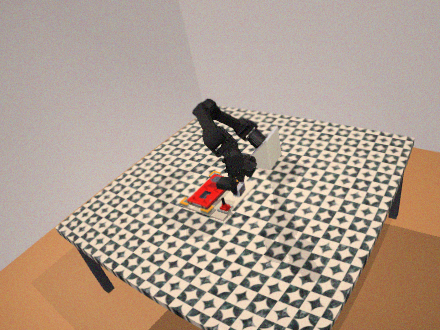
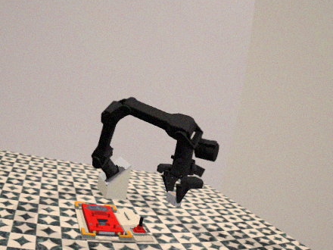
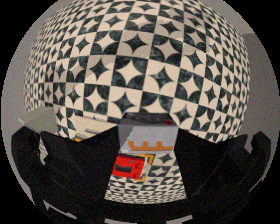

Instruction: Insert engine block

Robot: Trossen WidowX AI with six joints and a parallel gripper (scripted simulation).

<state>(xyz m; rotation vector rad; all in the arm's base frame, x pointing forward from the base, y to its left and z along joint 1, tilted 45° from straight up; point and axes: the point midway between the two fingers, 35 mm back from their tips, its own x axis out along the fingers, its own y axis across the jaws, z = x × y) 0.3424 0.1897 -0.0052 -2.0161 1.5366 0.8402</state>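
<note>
The engine block (image 1: 240, 188) (image 2: 173, 198) (image 3: 148, 136) is a light grey block with an orange comb-like mark on its face in the wrist view. My gripper (image 2: 175, 194) (image 3: 146, 129) is shut on it and holds it in the air above the table. In the exterior view it hangs to the right of the car body. The red car body (image 1: 196, 199) (image 2: 110, 226) (image 3: 134, 173) lies flat, with a dark opening (image 1: 205, 194) (image 2: 102, 221) near its middle. The rib and the block's slot cannot be made out.
Orange corner pieces (image 1: 184, 201) (image 2: 88, 234) surround the car body on a pale board (image 1: 220, 216) (image 2: 145, 238). A small red piece with a black upright post (image 1: 225, 207) (image 2: 139, 229) stands beside it. A pale box (image 1: 269, 151) (image 2: 117, 189) is at the arm's base.
</note>
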